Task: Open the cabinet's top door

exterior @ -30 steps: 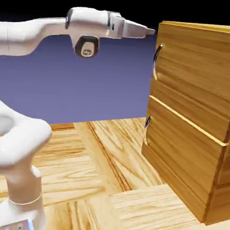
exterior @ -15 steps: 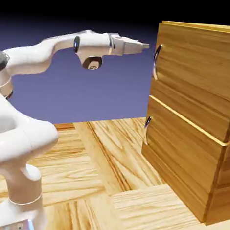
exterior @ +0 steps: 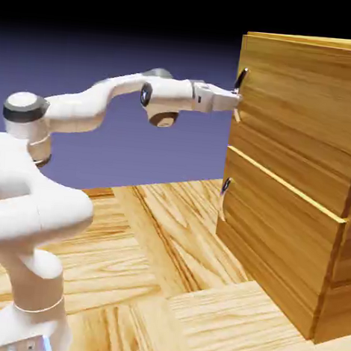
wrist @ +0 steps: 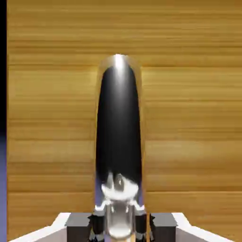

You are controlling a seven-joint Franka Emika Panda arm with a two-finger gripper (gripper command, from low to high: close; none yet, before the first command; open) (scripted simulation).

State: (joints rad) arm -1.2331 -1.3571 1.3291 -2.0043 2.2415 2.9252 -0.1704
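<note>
The cabinet point(exterior: 306, 167) of golden-brown wood stands at the exterior view's right, its top door point(exterior: 309, 96) flush with the front. The door's dark curved handle point(exterior: 240, 81) sits at its left edge. My gripper point(exterior: 236, 101) reaches level from the left and is shut on that handle's lower part. In the hand view the handle point(wrist: 118, 127) rises as a dark glossy bar from between my fingertips point(wrist: 101, 222), with the gripper point(wrist: 119, 226) clamped on its bright lower end and the door's wood point(wrist: 189, 118) filling the background.
Below the top door is the lower panel point(exterior: 278, 232) with its own dark handle point(exterior: 224, 194). The wooden floor point(exterior: 162, 282) stretches in front of the cabinet, and the arm's base point(exterior: 29, 301) stands at the lower left.
The arm dropped from the cabinet's top edge, moved right to the top door's handle, and the jaws went from open to shut on it.
</note>
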